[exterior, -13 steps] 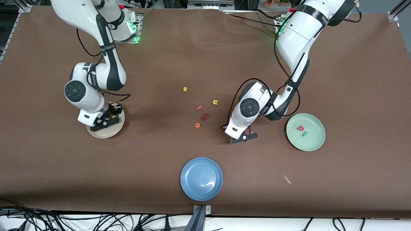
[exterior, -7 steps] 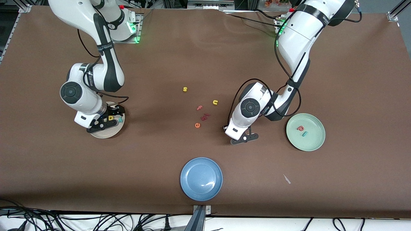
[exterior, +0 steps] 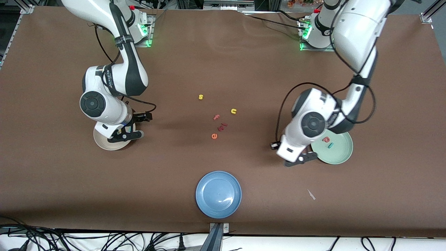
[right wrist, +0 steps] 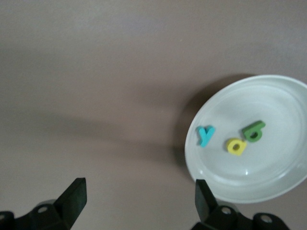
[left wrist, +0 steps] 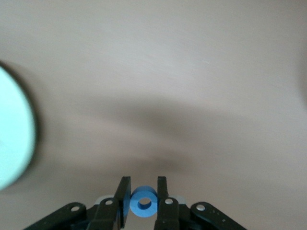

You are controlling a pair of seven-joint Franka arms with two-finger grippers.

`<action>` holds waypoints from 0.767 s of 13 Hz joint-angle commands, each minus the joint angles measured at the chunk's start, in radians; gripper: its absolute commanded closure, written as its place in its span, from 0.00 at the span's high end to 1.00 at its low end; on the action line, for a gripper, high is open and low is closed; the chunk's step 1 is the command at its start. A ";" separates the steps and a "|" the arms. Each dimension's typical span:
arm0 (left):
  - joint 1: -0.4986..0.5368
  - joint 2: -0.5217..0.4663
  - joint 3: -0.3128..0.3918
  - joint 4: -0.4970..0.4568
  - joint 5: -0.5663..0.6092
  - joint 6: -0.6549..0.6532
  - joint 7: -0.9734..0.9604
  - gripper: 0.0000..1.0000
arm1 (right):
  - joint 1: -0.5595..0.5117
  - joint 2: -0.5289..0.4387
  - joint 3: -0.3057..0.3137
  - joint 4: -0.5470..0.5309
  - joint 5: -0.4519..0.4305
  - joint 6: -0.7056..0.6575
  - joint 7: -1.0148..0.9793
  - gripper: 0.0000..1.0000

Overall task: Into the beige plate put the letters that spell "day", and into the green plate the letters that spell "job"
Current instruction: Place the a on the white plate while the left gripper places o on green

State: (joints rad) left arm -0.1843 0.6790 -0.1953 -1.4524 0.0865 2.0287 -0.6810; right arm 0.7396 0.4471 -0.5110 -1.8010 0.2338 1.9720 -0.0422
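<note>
My left gripper (left wrist: 143,183) is shut on the blue ring "o" (left wrist: 144,204). In the front view the left gripper (exterior: 301,158) hangs over the cloth at the rim of the green plate (exterior: 339,157). That plate holds the pink "b" (exterior: 326,139) and the teal "j" (exterior: 330,145). My right gripper (right wrist: 140,186) is open with nothing between its fingers. The right gripper (exterior: 124,135) hangs by the edge of the beige plate (exterior: 104,142). In the beige plate (right wrist: 268,177) lie the teal "y" (right wrist: 206,135), yellow "d" (right wrist: 236,146) and olive-green "a" (right wrist: 253,132).
Loose letters lie mid-table: a yellow "s" (exterior: 200,97), a yellow "u" (exterior: 233,111), a salmon "f" (exterior: 216,117), an orange "e" (exterior: 214,136) and dark red pieces (exterior: 223,126). A blue plate (exterior: 218,194) sits nearest the front camera. A pale scrap (exterior: 311,194) lies beside it.
The right gripper opened over the beige plate, left a letter there, and shifted toward the table's middle. The left arm carried the blue "o" from mid-table to the green plate's rim.
</note>
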 commanded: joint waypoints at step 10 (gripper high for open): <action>0.332 -0.070 -0.013 -0.252 0.019 -0.077 0.523 0.14 | -0.299 -0.227 0.413 0.066 -0.235 -0.231 0.216 1.00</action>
State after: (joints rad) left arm 0.1508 0.6612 -0.1974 -1.6226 0.0865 1.9311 -0.1706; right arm 0.4942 0.2970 -0.1446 -1.7182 0.0279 1.7760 0.1615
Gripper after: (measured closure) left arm 0.762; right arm 0.000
